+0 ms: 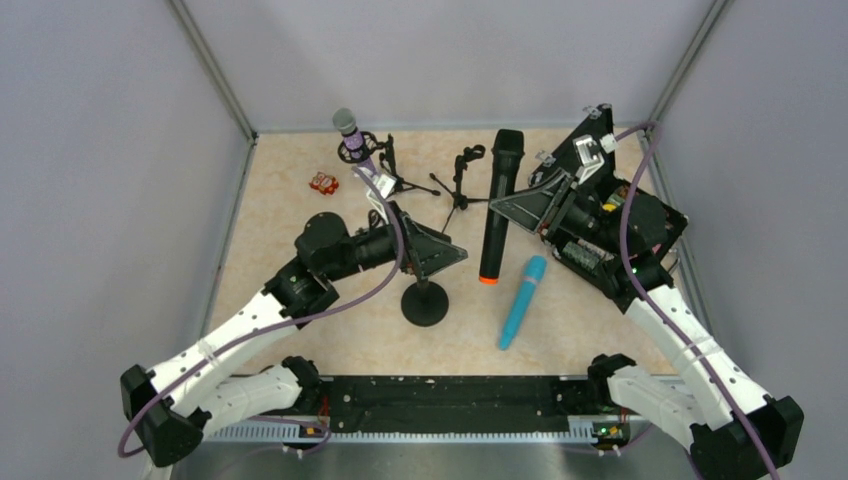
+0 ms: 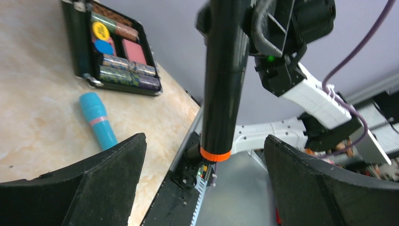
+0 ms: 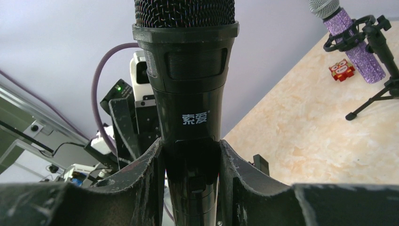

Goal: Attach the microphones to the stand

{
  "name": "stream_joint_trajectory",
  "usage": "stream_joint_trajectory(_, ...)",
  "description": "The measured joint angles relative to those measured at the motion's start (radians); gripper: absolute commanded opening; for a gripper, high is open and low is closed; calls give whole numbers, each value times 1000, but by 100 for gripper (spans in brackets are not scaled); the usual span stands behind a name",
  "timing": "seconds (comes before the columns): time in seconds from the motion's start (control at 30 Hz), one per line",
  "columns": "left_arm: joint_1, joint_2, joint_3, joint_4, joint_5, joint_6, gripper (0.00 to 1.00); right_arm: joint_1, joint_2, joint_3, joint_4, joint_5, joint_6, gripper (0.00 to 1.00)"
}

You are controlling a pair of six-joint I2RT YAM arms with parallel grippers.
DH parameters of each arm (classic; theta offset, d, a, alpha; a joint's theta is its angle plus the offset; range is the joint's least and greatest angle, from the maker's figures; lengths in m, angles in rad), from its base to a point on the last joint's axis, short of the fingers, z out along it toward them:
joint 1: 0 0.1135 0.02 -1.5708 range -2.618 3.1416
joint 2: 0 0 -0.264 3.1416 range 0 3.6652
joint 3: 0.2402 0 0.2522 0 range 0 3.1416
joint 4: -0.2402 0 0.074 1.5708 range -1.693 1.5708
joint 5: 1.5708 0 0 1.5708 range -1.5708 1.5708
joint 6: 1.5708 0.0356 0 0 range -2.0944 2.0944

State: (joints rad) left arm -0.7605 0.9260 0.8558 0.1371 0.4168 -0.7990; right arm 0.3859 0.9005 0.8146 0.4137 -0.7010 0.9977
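My right gripper is shut on the black microphone with the orange end and holds it upright above the table, mesh head up. My left gripper is open and empty just left of it. The microphone's orange end hangs just beyond its wide-apart fingers. The left gripper sits over the round-base stand and hides its clip. The turquoise microphone lies on the table. The purple microphone sits in the far tripod stand. A second tripod stand stands empty.
An open black case with small items stands at the right, behind the right arm, and also shows in the left wrist view. A small red object lies at the back left. Grey walls close in the table.
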Motion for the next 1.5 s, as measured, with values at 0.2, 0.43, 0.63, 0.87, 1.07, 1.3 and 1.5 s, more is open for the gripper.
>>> stream_joint_trajectory(0.2, -89, 112, 39, 42, 36, 31, 97, 6, 6, 0, -6, 0, 27, 0)
stream_joint_trajectory(0.43, -129, 188, 49, 88, 48, 74, 93, 6, 3, -4, 6, 5, 47, 0)
stream_joint_trajectory(0.63, -141, 256, 51, 185, 86, 55, 73, 7, -29, -42, 8, 40, 53, 0)
stream_joint_trajectory(0.87, -158, 339, 51, 293, 154, 1, 49, 7, -52, -68, -10, 93, 51, 0)
stream_joint_trajectory(1.07, -161, 350, 51, 302, 165, -23, 0, 8, -63, -69, -16, 113, 34, 5)
stream_joint_trajectory(1.3, -168, 317, 30, 279, 124, 11, 0, 18, -65, -74, -15, 113, 20, 59)
stream_joint_trajectory(1.5, -169, 274, 18, 189, 49, 58, 0, 19, -35, -76, -32, 124, -27, 85)
